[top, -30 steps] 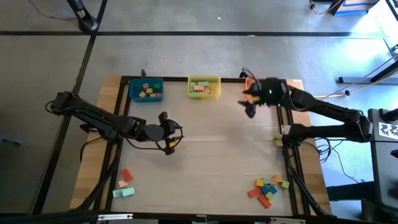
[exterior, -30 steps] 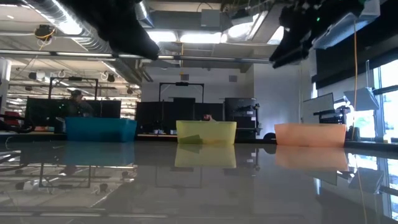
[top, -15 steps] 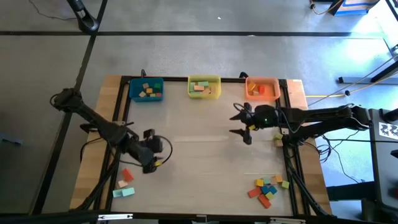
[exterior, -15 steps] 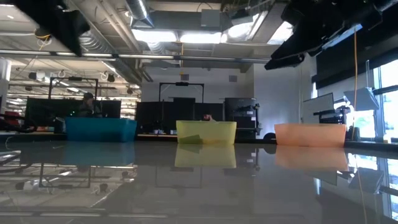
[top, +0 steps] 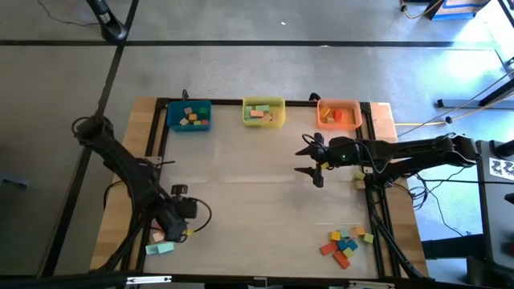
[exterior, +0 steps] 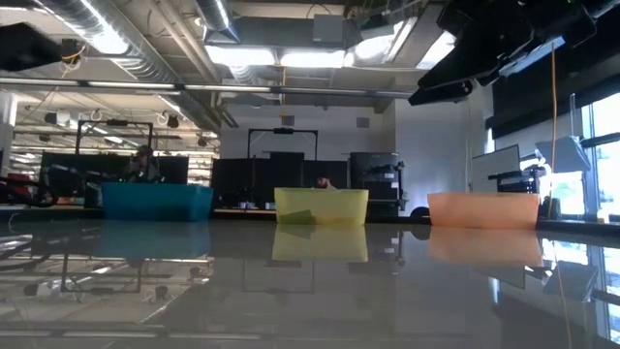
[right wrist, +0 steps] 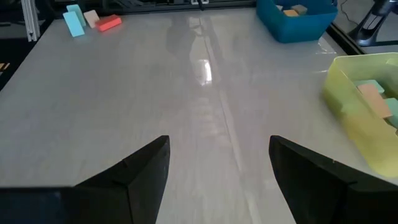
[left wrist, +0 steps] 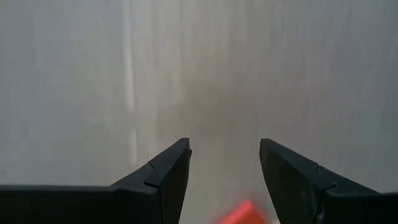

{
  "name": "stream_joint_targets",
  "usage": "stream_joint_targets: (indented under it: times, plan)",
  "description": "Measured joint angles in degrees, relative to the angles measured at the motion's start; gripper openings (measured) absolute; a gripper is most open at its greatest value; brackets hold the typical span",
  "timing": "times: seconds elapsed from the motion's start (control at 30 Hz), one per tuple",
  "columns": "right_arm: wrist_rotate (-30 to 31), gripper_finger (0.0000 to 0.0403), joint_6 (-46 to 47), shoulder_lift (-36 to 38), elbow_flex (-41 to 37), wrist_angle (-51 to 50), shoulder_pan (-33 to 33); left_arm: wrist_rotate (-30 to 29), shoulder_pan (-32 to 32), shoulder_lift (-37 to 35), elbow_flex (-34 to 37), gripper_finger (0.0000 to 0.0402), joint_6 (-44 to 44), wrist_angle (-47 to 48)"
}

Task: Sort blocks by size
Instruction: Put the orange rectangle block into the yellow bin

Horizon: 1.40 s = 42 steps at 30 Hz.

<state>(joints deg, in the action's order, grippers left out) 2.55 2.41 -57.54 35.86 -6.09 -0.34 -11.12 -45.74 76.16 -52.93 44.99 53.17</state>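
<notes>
Near corner, left: orange block [top: 164,225], a tan one and two teal bricks [top: 159,249] lie loose on the pale counter [top: 257,201]; the left gripper [top: 178,227] hangs just beside them, jaws released and holding nothing.
Near corner, right: a tight heap of blocks [top: 345,243] in orange, teal, blue, yellow and tan waits unsorted; one more tan block [top: 359,184] sits by the right edge.
Mid counter: the right gripper [top: 315,160] is parked over bare counter, jaws spread, nothing held, well apart from any block.
Far edge: blue bin [top: 189,116], yellow bin [top: 264,112] and orange bin [top: 338,113] stand in a row, each already carrying a few blocks.
Judged step: the left arm looks set to take the orange block.
Risk, grasp: the four left pieces lie close together, so a descending jaw may shove a neighbour or pinch two at once.
Risk, sorting: the heap on the right is crowded; picking from it could scatter pieces toward the counter edge.
Left wrist view only: an orange block corner [left wrist: 242,213] sits low between the open jaws, not yet enclosed.
Right wrist view only: contents of the yellow bin [right wrist: 367,99] show clearly.
Low view: only bin walls, no loose blocks; the room beyond shows.
</notes>
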Motion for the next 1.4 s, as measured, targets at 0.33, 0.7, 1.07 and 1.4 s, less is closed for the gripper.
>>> stream_joint_targets:
  times: [0.33, 0.7, 1.07, 1.4]
  plan:
    - [1.37, 0.0273, -1.40, 0.00, 0.00, 0.09, -0.04, 5.27, -6.81, 7.64, 0.00, 0.0182, 0.22, 3.50]
    - [1.51, 0.0273, -1.42, 0.00, 0.02, 0.07, -0.04, 10.24, -12.64, 17.26, -0.07, 0.0182, -7.77, 5.09]
    - [1.53, 0.0273, -1.42, 0.00, 0.02, 0.17, -0.04, 12.66, -13.05, 17.82, -0.07, 0.0182, -6.85, 5.06]
    - [1.53, 0.0273, -1.38, 0.00, 0.02, 0.20, -0.04, 0.56, -9.24, 17.75, -0.10, 0.0182, 0.02, 4.60]
